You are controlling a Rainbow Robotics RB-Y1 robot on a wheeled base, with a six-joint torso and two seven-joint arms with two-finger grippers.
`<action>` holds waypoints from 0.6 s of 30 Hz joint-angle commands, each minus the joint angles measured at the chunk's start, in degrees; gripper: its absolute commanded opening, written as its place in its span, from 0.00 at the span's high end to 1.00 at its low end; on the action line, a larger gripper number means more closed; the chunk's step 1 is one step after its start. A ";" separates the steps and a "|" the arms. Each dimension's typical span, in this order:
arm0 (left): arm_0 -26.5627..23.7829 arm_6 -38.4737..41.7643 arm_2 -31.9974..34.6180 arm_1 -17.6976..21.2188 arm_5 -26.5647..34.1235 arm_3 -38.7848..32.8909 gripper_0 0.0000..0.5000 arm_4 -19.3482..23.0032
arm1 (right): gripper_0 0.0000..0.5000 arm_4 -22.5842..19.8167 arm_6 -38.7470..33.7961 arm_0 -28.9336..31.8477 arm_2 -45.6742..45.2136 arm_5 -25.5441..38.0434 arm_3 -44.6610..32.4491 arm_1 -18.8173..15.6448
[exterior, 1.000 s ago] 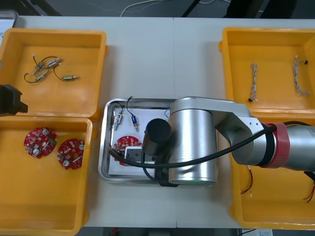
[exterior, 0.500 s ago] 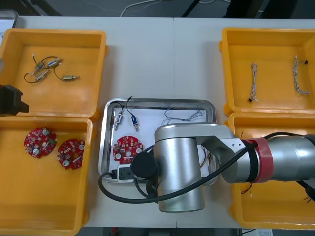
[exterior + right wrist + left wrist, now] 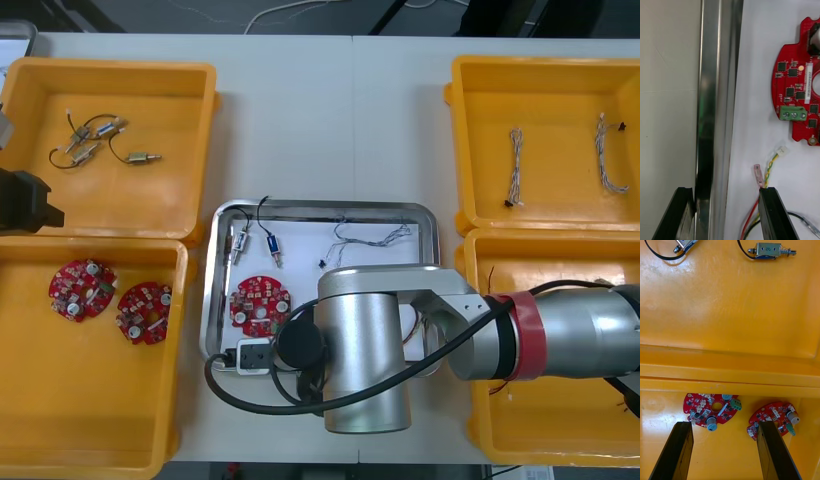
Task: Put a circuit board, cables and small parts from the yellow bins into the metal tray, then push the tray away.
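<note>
RB-Y1 at the worktop [image 3: 330, 120] | right claw [image 3: 725, 193], fingers spread, straddles the near rim of the metal tray [image 3: 320, 206] — circuit board [image 3: 260, 305], cables [image 3: 370, 236], small metal parts [image 3: 273, 246] inside | loading looks done; next, a straight push away | left claw [image 3: 724, 425], spread too, parked over yellow bins [image 3: 110, 66]

A shiny metal tray [image 3: 212, 310], white inside, lies between the yellow bins [image 3: 150, 200]. A round red circuit board [image 3: 260, 305] lies flat in its left half. Two small metal parts [image 3: 272, 246] lie just beyond the board, and a thin twisted cable [image 3: 375, 236] lies at the far right.
</note>
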 commanded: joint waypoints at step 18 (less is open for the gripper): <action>0.93 -7.55 1.71 2.40 -0.52 -1.94 0.00 0.56 | 1.00 3.34 -2.50 1.19 1.26 0.72 0.89 1.28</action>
